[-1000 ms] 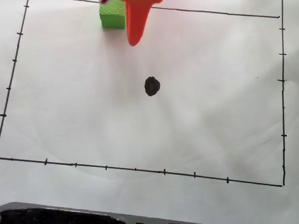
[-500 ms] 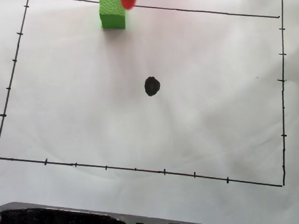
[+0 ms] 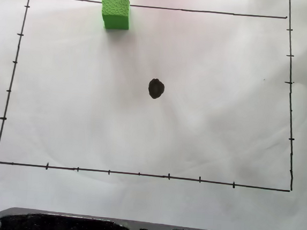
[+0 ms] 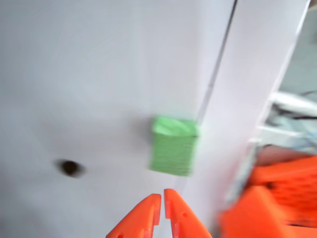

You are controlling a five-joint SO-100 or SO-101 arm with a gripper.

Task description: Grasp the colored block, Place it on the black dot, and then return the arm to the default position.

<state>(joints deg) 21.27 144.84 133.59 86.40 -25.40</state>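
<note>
Your gripper is nearly closed and holds nothing. The block sits near the paper's top edge; the dot lies mid-sheet, well apart.

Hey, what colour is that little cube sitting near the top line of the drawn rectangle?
Bright green cube, clearest in the fixed view.

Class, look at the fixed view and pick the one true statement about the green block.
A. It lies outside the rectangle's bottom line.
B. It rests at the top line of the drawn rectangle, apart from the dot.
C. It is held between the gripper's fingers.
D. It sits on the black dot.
B: the green block straddles the top line, while the black dot lies bare mid-sheet, well apart from it.
</note>
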